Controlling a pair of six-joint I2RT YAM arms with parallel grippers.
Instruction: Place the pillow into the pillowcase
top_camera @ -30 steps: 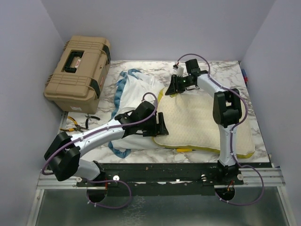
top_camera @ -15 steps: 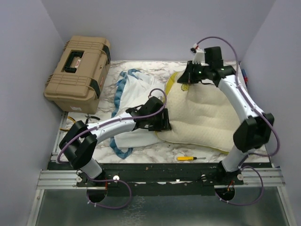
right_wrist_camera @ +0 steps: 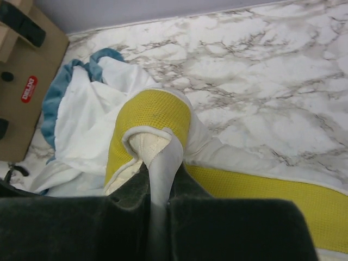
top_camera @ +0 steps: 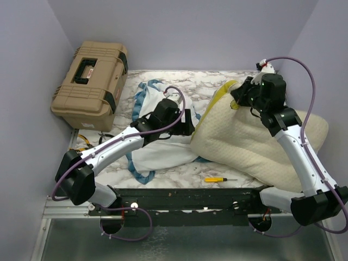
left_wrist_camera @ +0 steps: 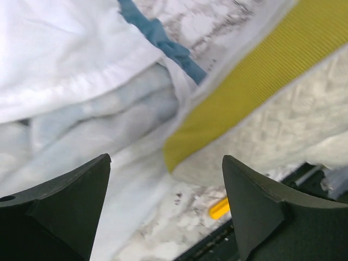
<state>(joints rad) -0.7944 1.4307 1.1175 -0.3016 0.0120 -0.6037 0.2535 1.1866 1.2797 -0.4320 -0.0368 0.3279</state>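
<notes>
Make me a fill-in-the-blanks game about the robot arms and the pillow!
The right gripper pinches the pillow by its ____ band.
The left gripper has its jaws ____ near the pillowcase.
The tan toolbox has a ____ handle.
Missing words: yellow; open; black.

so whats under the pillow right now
The pillow's left edge lies over white pillowcase fabric, and marble table shows at its near edge. The right pincer holds its far corner up. Whatever lies beneath its middle is covered.
</notes>
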